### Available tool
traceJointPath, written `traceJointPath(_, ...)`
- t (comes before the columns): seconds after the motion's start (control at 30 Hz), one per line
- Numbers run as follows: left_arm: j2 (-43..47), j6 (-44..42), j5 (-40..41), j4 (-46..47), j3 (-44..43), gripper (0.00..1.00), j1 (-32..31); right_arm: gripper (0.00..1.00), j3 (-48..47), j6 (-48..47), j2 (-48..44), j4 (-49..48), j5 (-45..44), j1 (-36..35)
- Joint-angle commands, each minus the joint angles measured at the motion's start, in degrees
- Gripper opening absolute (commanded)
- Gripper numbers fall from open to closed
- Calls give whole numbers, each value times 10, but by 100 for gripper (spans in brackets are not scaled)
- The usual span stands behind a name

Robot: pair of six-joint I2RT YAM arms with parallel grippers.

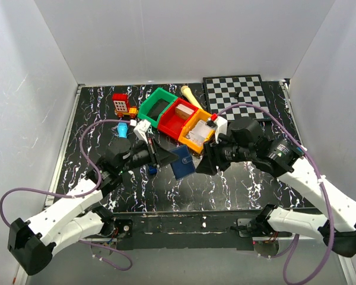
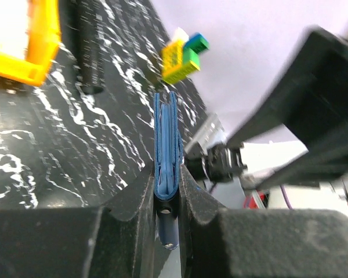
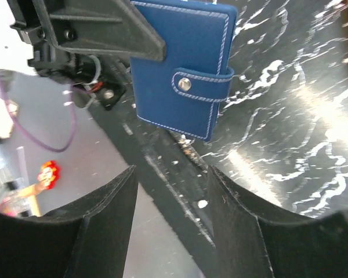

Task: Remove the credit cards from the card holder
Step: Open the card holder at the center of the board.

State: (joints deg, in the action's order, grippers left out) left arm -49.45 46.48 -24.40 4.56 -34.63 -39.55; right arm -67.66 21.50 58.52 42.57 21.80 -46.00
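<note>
Right, top view: the flat rectangular navy-blue card holder (image 1: pixel 183 161) is mid-frame, just below a diagonal row of bins, over the black white-veined marble-pattern counter (image 1: pixel 249 184). I can't tell from here whether it touches the counter. The left pincer (image 1: pixel 164 157) comes in from the left and meets the holder's left edge. The right pincer (image 1: pixel 203 161) is just right of the holder; contact isn't readable in this view. The green plastic bin (image 1: pixel 147 107), red plastic bin (image 1: pixel 166 126) and orange plastic bin (image 1: pixel 190 141) are side by side above. A black-and-white chessboard (image 1: pixel 237 95) is at upper right.

Left wrist view: the holder is edge-on and vertical in centre frame, folded shut. Its lower end is pinched between the two black fingers (image 2: pixel 133 200), with the jaws closed down to the holder's thickness.

Right wrist view: the holder's face is at upper centre, with pale stitching and a strap fastened by a metal snap across its right edge. The left pincer's black finger overlaps its upper-left corner. The right pincer's own fingers are at the bottom of the frame, spread wide with nothing between them. The holder sits beyond their tips, not touching.
</note>
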Motion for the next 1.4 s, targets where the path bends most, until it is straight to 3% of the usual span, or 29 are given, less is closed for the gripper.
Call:
traceJointPath(0.0,-37,18,171,-227,-112,0,-20,58,-87,-17,38,82,-304,-96)
traceJointPath(0.17,-66,51,315,-329,-203,0,-83,55,-117,11,82,86,-515,-171)
traceJointPath(0.27,-89,77,352,-360,-249,0,-99,55,-101,9,84,39,-577,-197)
traceJointPath(0.77,-143,157,316,-379,-301,0,-120,64,-106,-2,125,-33,-539,-233)
traceJointPath(1.1,-133,185,282,-363,-298,0,-120,60,-101,10,148,-36,-527,-236)
traceJointPath(1.37,-118,193,270,-351,-290,0,-121,50,-116,18,171,-8,-543,-236)
